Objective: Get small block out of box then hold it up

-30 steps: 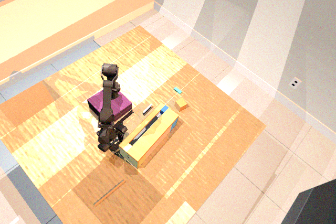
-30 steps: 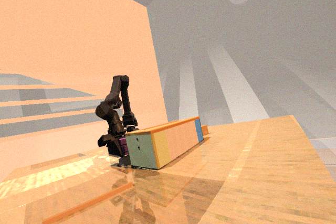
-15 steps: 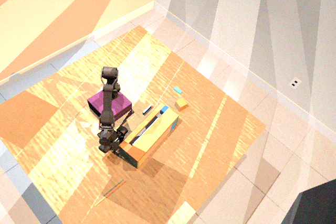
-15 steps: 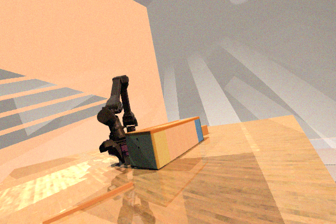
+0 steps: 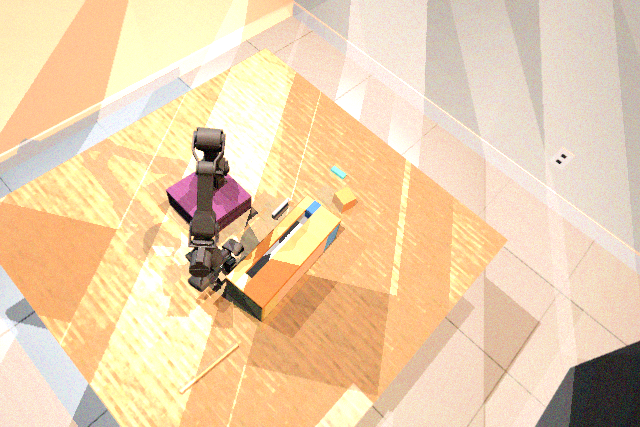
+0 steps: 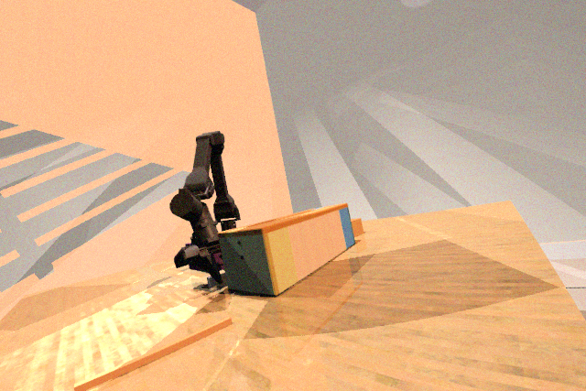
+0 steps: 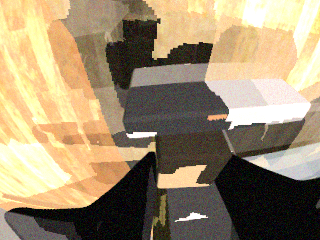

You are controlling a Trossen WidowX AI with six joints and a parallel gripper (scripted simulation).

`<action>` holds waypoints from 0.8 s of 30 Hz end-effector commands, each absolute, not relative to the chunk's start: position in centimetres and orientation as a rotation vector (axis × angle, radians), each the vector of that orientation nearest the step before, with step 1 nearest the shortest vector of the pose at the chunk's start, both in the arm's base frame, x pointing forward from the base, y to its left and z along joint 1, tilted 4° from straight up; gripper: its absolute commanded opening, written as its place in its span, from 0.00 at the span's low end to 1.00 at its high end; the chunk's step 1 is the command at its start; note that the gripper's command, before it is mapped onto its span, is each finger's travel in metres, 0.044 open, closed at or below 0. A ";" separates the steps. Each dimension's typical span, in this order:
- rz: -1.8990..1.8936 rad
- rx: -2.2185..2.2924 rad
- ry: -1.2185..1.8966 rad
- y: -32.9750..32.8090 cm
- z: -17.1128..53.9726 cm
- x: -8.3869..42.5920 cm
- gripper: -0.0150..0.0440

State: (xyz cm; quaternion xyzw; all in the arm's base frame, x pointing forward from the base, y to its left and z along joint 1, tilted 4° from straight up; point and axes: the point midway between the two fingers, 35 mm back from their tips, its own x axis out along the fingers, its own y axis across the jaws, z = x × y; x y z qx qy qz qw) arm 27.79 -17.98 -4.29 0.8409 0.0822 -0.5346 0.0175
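Observation:
The box [image 5: 289, 277] [image 6: 314, 244] lies lengthwise on the table, its clear front towards the arm. It has a dark green end near my gripper and a blue part at the far end. My gripper [image 5: 223, 276] [image 6: 220, 280] [image 7: 182, 155] is low at the front of the green end, close to the table. It is shut on the small block [image 7: 192, 150], which shows as a dark brown shape between the fingertips; its true colour and lower edge are hard to make out in shadow. In the top and exterior views the arm and fingers hide the block.
A grey-white bar [image 7: 265, 95] lies just beyond the fingertips. Another bar [image 5: 280, 208] is in front of the box's far half. A yellow cube [image 5: 344, 199] and cyan piece [image 5: 338, 172] lie past the blue end. A purple block [image 5: 232, 195] is under the arm; a thin stick [image 5: 209, 368] [image 6: 156, 353] lies nearby.

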 end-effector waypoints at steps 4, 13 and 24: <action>-1.653 2.613 0.248 -18.4 -0.5 28.0 0.25; -1.652 2.614 0.247 -18.4 1.8 27.8 0.25; -1.725 2.688 0.005 -17.0 5.3 26.9 0.25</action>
